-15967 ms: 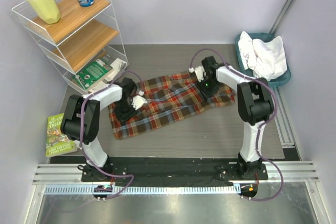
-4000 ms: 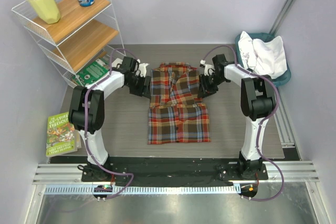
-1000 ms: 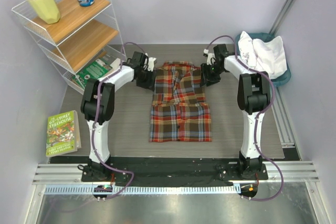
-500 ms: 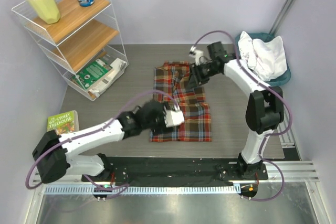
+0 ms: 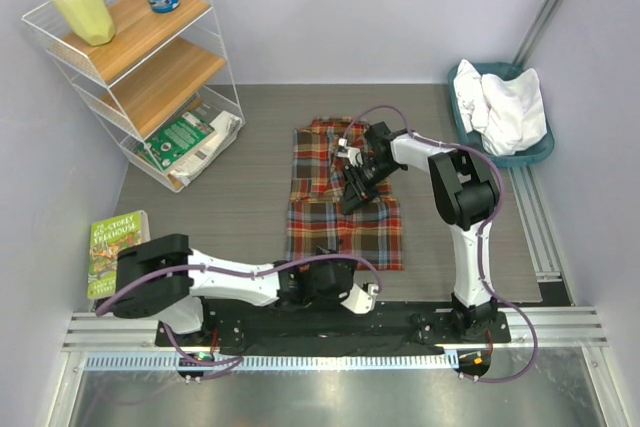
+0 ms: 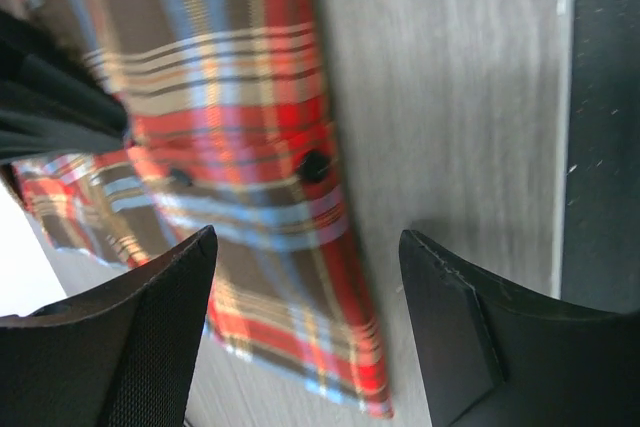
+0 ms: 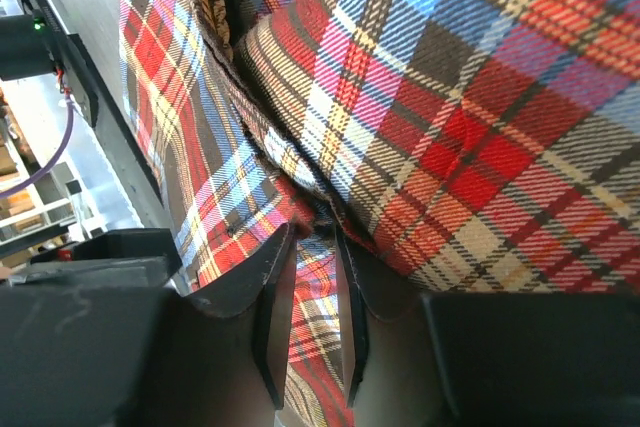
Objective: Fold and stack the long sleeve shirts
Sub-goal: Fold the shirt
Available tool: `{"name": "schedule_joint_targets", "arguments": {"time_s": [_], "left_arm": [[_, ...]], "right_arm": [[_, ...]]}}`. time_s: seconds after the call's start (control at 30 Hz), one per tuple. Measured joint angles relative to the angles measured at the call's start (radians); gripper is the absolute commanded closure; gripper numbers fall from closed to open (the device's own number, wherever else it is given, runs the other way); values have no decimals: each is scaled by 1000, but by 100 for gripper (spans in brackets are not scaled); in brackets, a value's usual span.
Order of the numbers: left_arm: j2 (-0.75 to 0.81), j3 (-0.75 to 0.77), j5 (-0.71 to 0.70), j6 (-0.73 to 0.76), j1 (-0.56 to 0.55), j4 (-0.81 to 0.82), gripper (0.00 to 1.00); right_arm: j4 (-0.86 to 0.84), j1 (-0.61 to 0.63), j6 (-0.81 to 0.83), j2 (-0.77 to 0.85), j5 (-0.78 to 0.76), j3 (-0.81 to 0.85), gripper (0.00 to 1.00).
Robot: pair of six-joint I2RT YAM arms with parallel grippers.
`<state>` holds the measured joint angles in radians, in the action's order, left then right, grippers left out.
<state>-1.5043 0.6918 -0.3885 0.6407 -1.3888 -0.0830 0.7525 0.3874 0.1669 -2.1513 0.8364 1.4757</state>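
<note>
The plaid shirt [image 5: 330, 232] was found part-folded beside the basket [image 5: 470, 132]; the white shirt [image 5: 510, 107] was seen heaped inside it, unfolded. The left gripper [image 6: 305, 247] was spread apart; the right gripper [image 7: 312, 232] was clamped on plaid cloth.

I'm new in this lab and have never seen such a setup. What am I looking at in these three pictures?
Two white robot arms are bolted at the near edge of a table. The overhead picture shows both; the other two come from cameras on their wrists. A plaid shirt lies on the table; a white shirt sits in a teal basket. The left tool is open by the shirt's near hem. The right tool pinches a fold of plaid cloth.
</note>
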Motion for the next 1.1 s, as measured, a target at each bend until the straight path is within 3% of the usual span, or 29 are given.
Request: {"name": "schedule_joint_targets", "arguments": {"time_s": [0.17, 0.27, 0.3, 0.33, 0.4, 0.53, 0.67, 0.77, 0.97, 1.1], "left_arm": [[-91, 27, -49, 17, -18, 82, 42], [-130, 26, -87, 34, -19, 143, 69], [-150, 22, -97, 51, -19, 153, 86], [-150, 22, -97, 51, -19, 153, 94], [-144, 25, -98, 50, -19, 137, 100], [-108, 62, -56, 9, -31, 11, 100], [-76, 172, 5, -94, -95, -201, 100], [-66, 290, 104, -220, -154, -374, 100], [-8, 443, 363, -398, -178, -627, 100], [4, 518, 523, -433, -107, -743, 100]], "right_arm": [[0, -2, 9, -10, 13, 3, 72], [0, -2, 15, -10, 12, 3, 72], [-2, -2, 19, -10, 14, 0, 72], [-2, -2, 19, -10, 14, 0, 72], [-23, 2, 19, 0, 18, -24, 71], [-72, 23, 19, 51, 14, -97, 65], [-26, 63, 23, 98, 0, -119, 44], [73, 71, 44, 130, -8, -64, 36], [180, -37, 126, 153, -77, 258, 41], [197, -92, 169, 113, -111, 421, 50]]}}
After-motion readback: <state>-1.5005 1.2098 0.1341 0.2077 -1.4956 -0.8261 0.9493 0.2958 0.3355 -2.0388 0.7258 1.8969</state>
